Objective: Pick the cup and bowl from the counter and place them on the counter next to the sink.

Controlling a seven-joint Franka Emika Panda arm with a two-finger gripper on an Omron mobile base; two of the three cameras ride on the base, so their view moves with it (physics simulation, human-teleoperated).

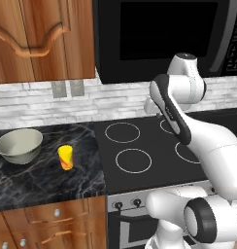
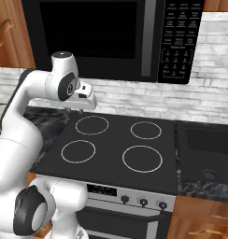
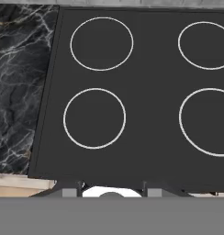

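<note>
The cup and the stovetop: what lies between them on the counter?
Only bare black marble counter separates the cup from the stovetop, seen in the left base view.

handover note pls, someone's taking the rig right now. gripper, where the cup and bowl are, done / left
Gripper: up over the stovetop, facing down at the burners, nothing between the fingers; how wide it stands is unclear.
Cup: upright on the counter left of the stovetop, untouched.
Bowl: on the same counter, left of the cup and apart from it.
Sink: right of the stovetop.
Done: nothing moved yet.
Left: pick the cup, then the bowl, and set both on the counter beside the sink.
</note>
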